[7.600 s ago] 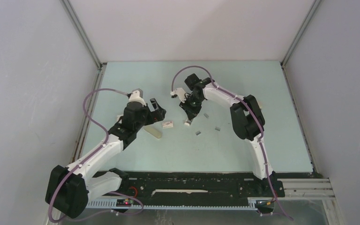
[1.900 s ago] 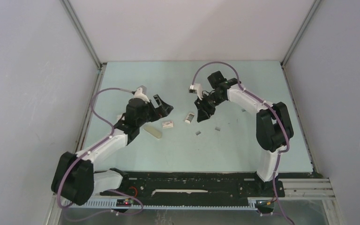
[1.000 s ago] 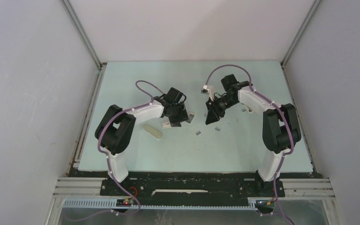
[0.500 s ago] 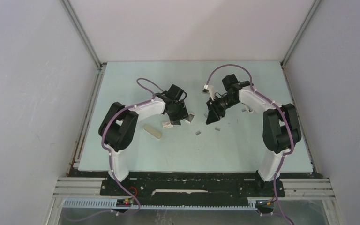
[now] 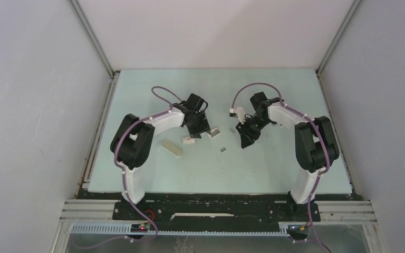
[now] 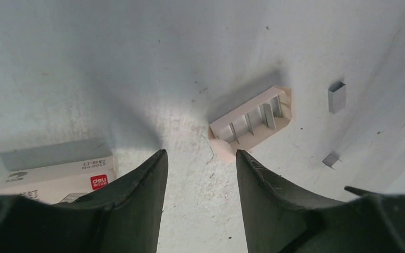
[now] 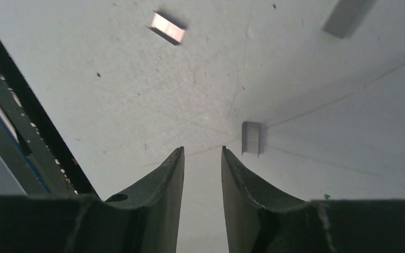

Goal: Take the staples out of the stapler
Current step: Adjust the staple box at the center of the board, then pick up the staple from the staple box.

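Note:
A small pale-pink open box with grey staple strips in it lies on the light table, just beyond my left gripper's right fingertip; it also shows in the top view (image 5: 213, 132). My left gripper (image 6: 200, 154) (image 5: 202, 126) is open and empty over bare table. Short grey staples lie loose: two right of the box (image 6: 336, 96) (image 6: 331, 159), two in the top view (image 5: 223, 149). My right gripper (image 7: 202, 149) (image 5: 244, 139) is open with a narrow gap and empty, low over the table. One staple strip (image 7: 252, 138) lies just beyond its right fingertip.
A white labelled staple box (image 6: 58, 176) (image 5: 188, 139) lies left of my left gripper. A beige oblong piece (image 5: 171, 147) lies further left. Two more strips (image 7: 167, 27) (image 7: 348, 16) lie farther ahead of my right gripper. The black base rail (image 7: 26, 137) shows at its left.
My left arm has swung in from the left to the open box. My right gripper has moved nearer to a staple strip. The open box has shifted slightly.

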Robot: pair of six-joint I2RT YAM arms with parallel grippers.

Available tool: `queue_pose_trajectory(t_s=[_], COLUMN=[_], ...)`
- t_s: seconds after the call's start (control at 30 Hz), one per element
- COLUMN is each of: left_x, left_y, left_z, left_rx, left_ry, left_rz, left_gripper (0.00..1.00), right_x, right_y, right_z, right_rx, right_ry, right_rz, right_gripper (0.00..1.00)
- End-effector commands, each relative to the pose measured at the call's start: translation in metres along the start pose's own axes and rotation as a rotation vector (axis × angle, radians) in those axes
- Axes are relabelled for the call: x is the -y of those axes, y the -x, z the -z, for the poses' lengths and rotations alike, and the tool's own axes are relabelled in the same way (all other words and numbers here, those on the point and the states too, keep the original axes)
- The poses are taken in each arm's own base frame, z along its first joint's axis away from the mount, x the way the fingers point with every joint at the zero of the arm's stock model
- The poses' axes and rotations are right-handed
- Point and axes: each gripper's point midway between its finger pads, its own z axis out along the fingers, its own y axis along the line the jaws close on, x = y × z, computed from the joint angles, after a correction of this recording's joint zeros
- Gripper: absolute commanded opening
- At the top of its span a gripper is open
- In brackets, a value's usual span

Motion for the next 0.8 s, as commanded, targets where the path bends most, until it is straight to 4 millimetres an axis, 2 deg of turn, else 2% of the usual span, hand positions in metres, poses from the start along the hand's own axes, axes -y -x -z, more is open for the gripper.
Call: queue_pose_trajectory(t_s=[0.0, 0.1, 0.2, 0.37, 0.43, 0.57, 0.67, 0.7, 0.77], left_x=[0.024, 0.024, 0.015, -0.002, -0.005, -0.012, -0.019, -0.022, -0.027], left_y=[0.035, 0.045, 0.057, 0.062, 0.067, 0.079, 0.087, 0.088, 0.091], left_z=[0.046, 0.067, 0.083, 0.104, 0.122, 0.169, 0.205, 0.213, 0.219], left_rx=[0.174, 0.245, 0.321, 0.403, 0.473, 0.657, 0.800, 0.834, 0.862], left_ry=[-0.094, -0.101, -0.070, -0.039, -0.048, -0.069, -0.095, -0.109, -0.155], left_rz=[-0.090, -0.129, -0.139, -0.179, -0.195, -0.209, -0.196, -0.183, -0.128], left_gripper=[0.56, 0.56, 0.57, 0.57, 0.58, 0.71, 0.95, 0.99, 1.00], right_x=[0.017, 0.022, 0.021, 0.018, 0.018, 0.019, 0.020, 0.020, 0.019], right_y=[-0.004, -0.007, -0.004, 0.002, 0.004, 0.005, 0.007, 0.008, 0.011], right_z=[0.010, 0.008, 0.007, 0.010, 0.012, 0.013, 0.013, 0.013, 0.013], right_rx=[-0.031, -0.044, -0.026, 0.022, 0.037, 0.055, 0.066, 0.069, 0.082], right_ry=[-0.112, -0.128, -0.120, -0.090, -0.085, -0.082, -0.085, -0.084, -0.079], right_rz=[0.027, 0.010, -0.005, -0.037, -0.050, -0.069, -0.074, -0.076, -0.077], right_gripper=[0.41, 0.41, 0.41, 0.41, 0.41, 0.40, 0.39, 0.39, 0.38])
